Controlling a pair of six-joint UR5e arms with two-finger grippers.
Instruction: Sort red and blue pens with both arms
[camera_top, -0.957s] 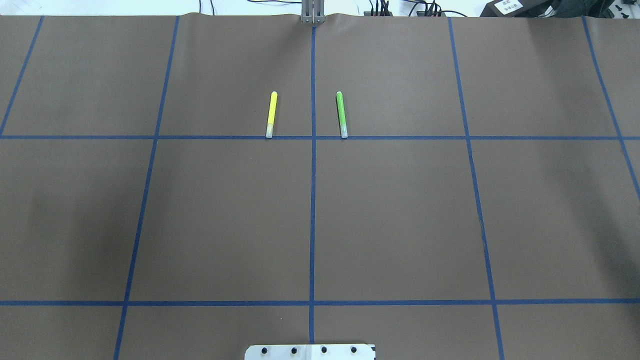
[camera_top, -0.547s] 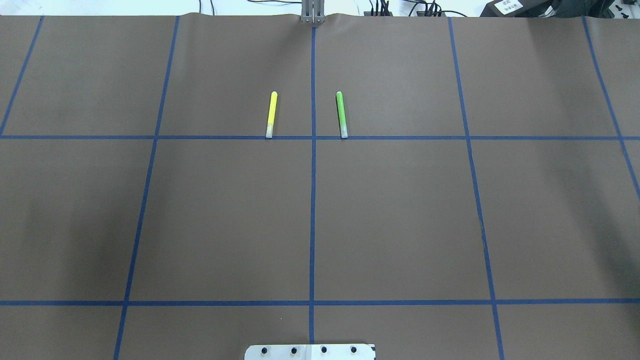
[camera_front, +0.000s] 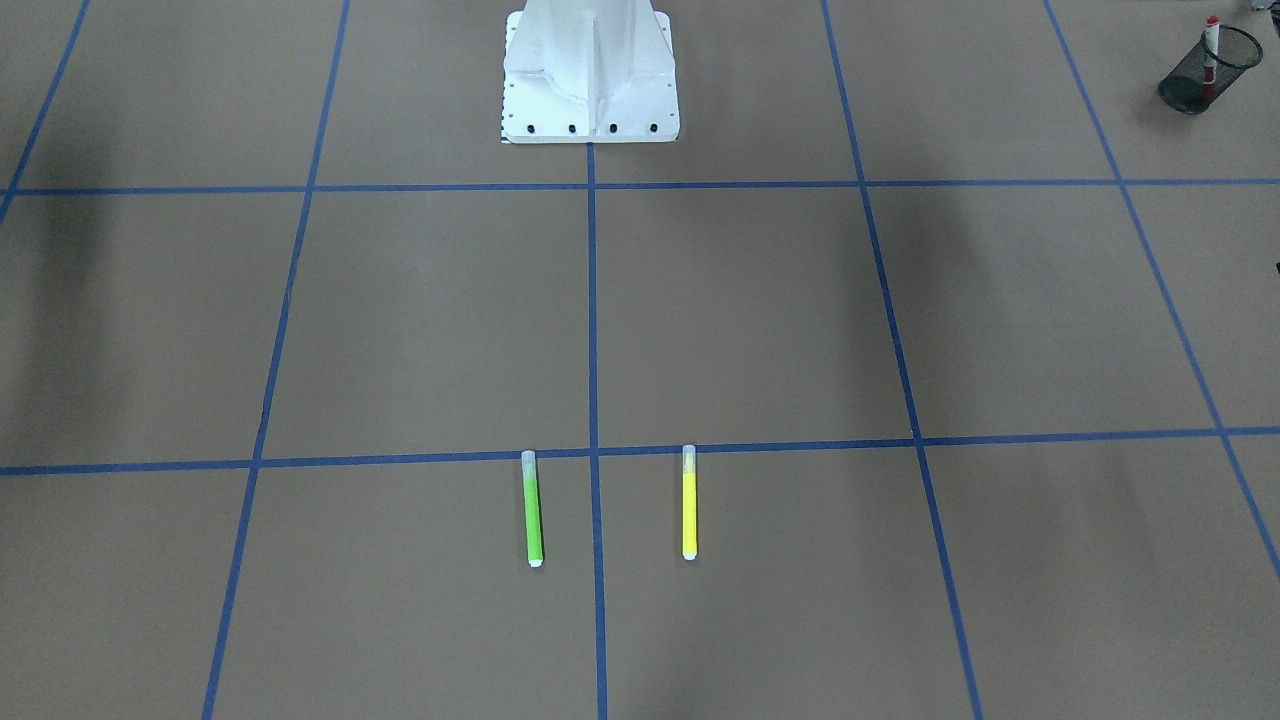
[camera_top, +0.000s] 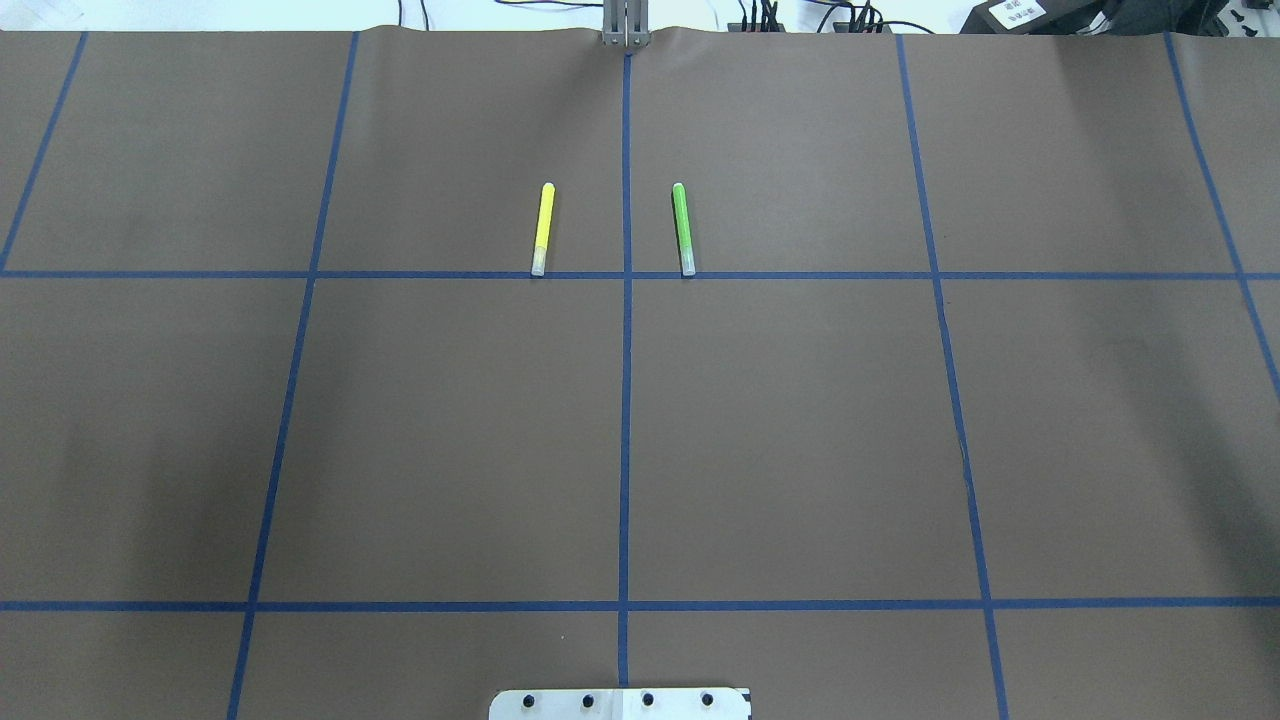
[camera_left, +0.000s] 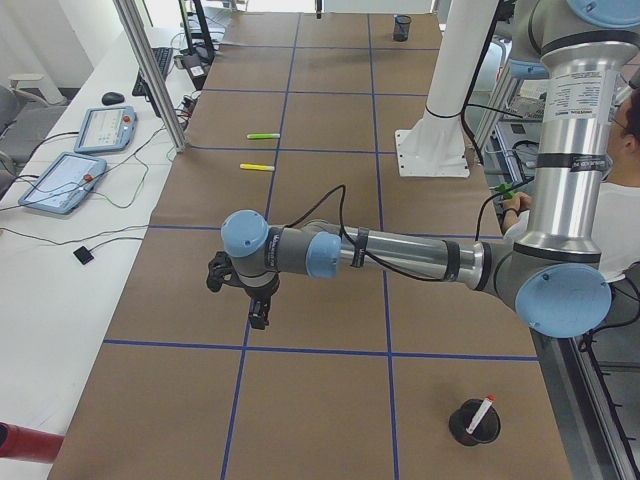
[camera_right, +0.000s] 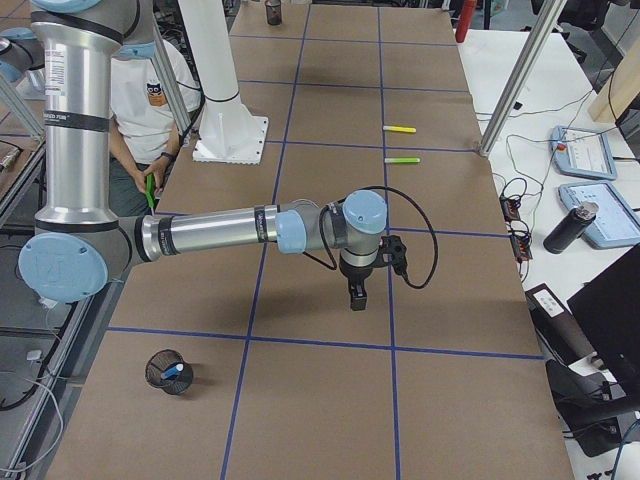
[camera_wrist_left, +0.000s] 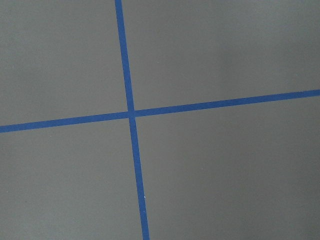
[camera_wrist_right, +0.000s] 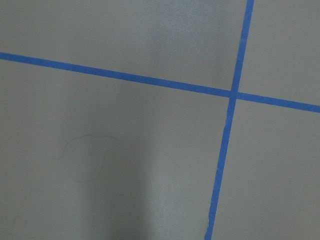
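The red pen (camera_front: 1211, 40) stands in a black mesh cup (camera_front: 1190, 92) at the robot's left end of the table; the exterior left view shows the red pen (camera_left: 483, 408) too. The blue pen (camera_right: 175, 370) lies in another mesh cup (camera_right: 165, 378) at the robot's right end. My left gripper (camera_left: 257, 320) hangs over bare table, pointing down. My right gripper (camera_right: 357, 302) does the same. Both grippers show only in side views, so I cannot tell if they are open or shut. Both wrist views hold only brown table and blue tape.
A yellow marker (camera_top: 542, 228) and a green marker (camera_top: 683, 228) lie side by side on the far middle of the table. The white pedestal base (camera_front: 590, 80) stands at the robot's edge. A person (camera_right: 150, 90) sits behind the robot.
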